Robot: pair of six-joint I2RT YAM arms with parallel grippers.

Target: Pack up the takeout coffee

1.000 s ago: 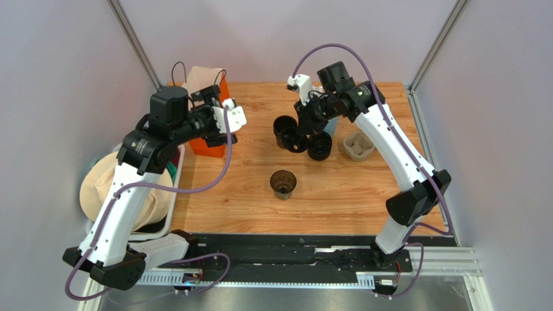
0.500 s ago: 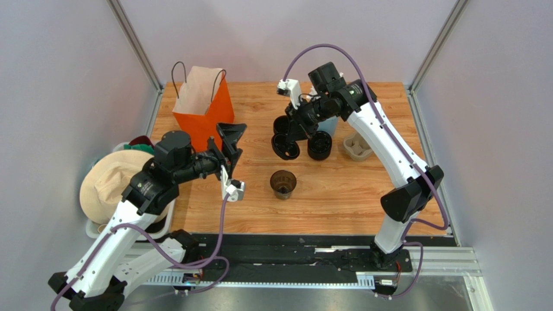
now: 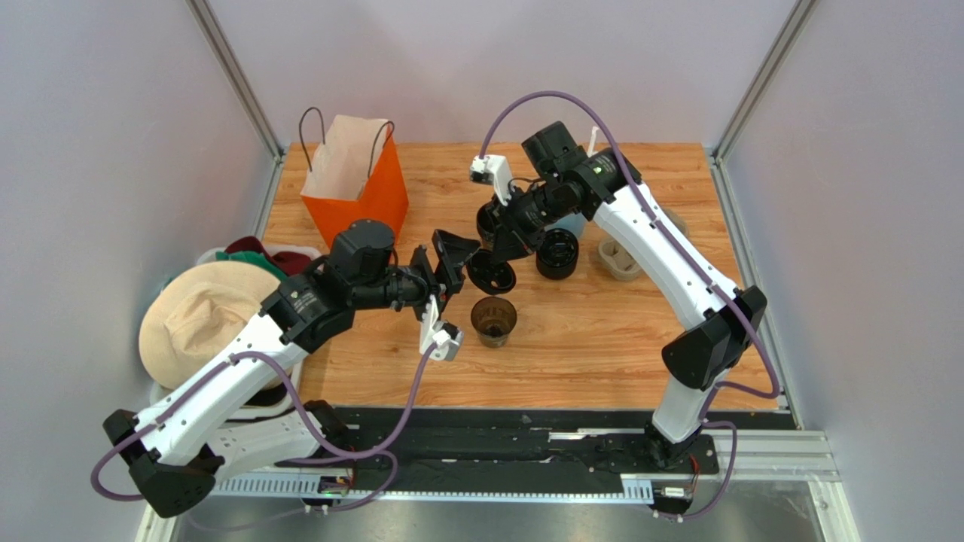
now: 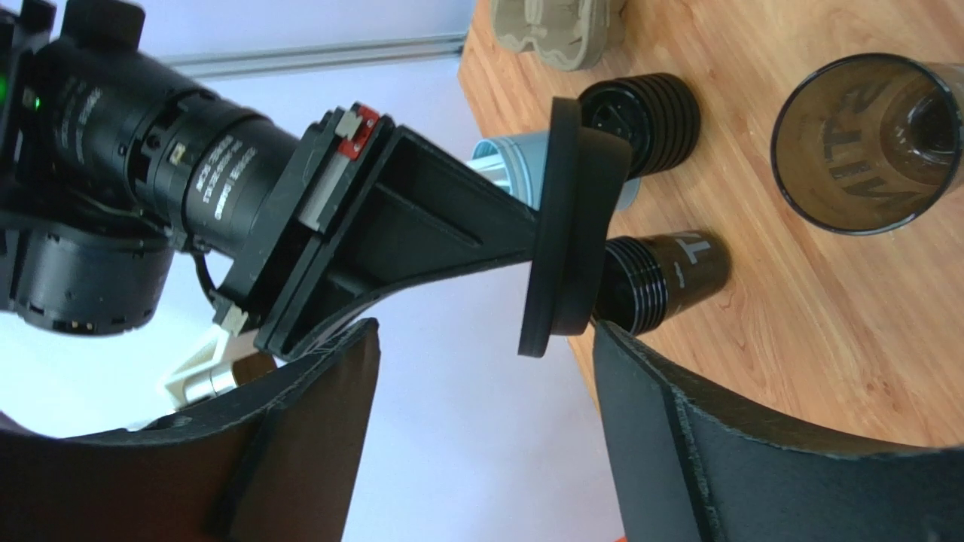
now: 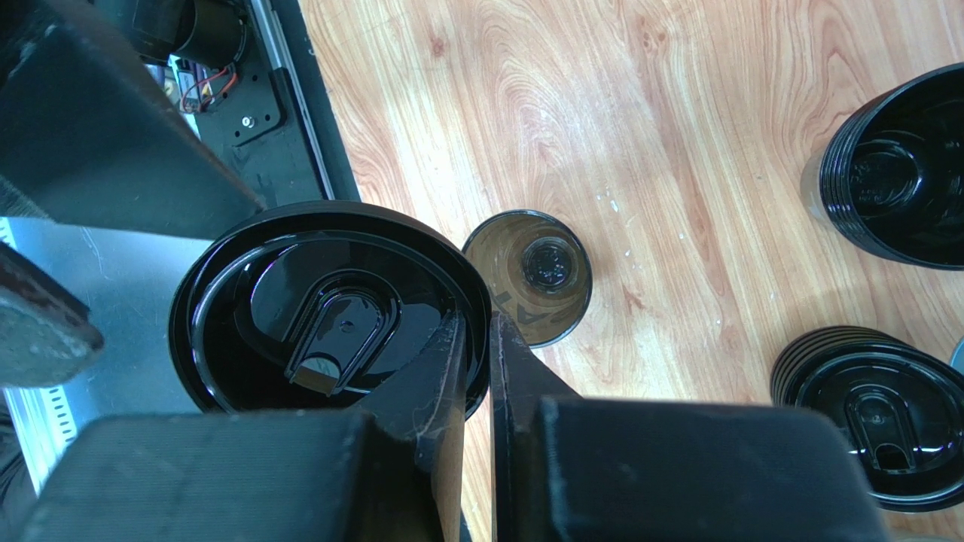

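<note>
The takeout coffee cup (image 3: 495, 320) stands upright and lidless on the wooden table, its brownish inside showing (image 5: 532, 276) (image 4: 871, 141). My right gripper (image 5: 478, 352) (image 3: 505, 250) is shut on the rim of a black lid (image 5: 326, 318) (image 3: 492, 272), held tilted above and just behind the cup. In the left wrist view that lid (image 4: 571, 226) shows edge-on. My left gripper (image 4: 484, 339) (image 3: 447, 262) stands open just left of the lid, one finger (image 4: 690, 440) close under its edge, with that edge between the jaws.
An orange paper bag (image 3: 353, 186) stands open at the back left. A stack of black lids (image 3: 557, 252) (image 3: 490, 215) and a stack of cups lie behind the cup, beside a pale blue cup (image 4: 515, 169). A cardboard cup tray (image 3: 623, 258) sits to the right. A tan hat (image 3: 198, 322) lies off the table's left edge.
My left arm has swung from the orange bag to the table's middle and its jaws have narrowed slightly. My right gripper has carried the lid from the stacks toward the cup.
</note>
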